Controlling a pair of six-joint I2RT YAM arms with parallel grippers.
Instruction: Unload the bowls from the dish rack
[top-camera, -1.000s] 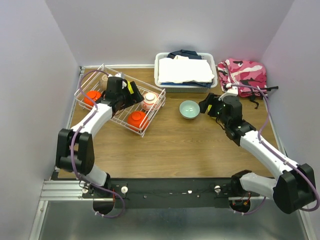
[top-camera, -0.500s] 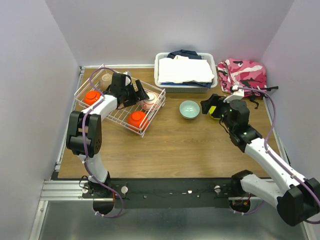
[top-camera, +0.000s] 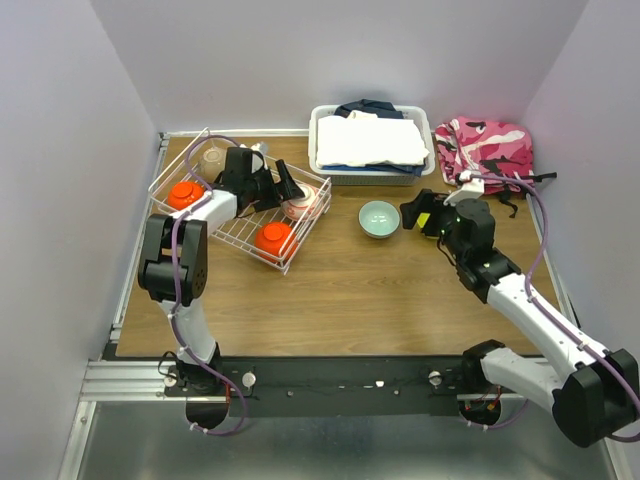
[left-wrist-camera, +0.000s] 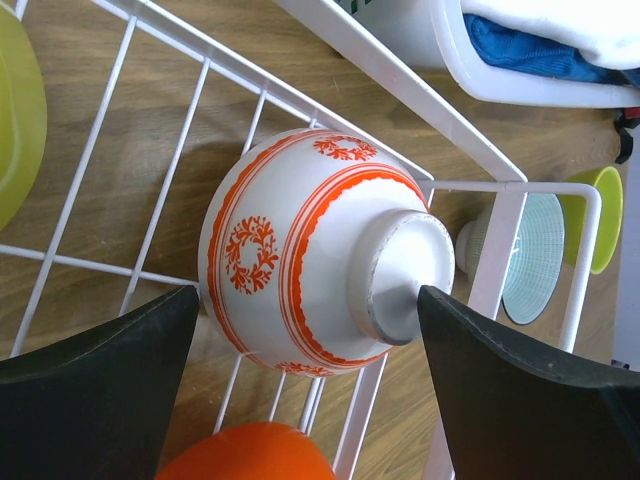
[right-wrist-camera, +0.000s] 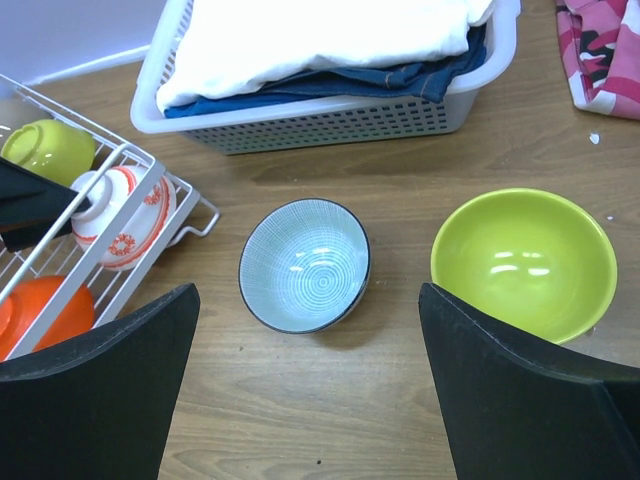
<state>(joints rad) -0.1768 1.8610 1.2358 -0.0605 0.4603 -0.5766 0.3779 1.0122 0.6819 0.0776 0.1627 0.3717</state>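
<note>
The white wire dish rack (top-camera: 308, 228) sits skewed at the bench's back left. In it, an orange bowl (top-camera: 183, 194) lies at the left end and a second orange bowl (top-camera: 272, 238) by the near edge. The red-patterned white bowl (left-wrist-camera: 300, 250) lies tipped on its side in the right corner, with a lime-yellow bowl (right-wrist-camera: 48, 146) just behind it. At the far corner is what may be a taupe bowl (top-camera: 212, 157). On the bare bench a pale blue-grey bowl (right-wrist-camera: 304, 264) and a second lime-yellow bowl (right-wrist-camera: 522, 262) stand upright, near each other but apart.

Top view looked down from above and behind me. Left wrist view sat close on the patterned bowl (left-wrist-camera: 310, 250), which my farther right wrist view shared.
</note>
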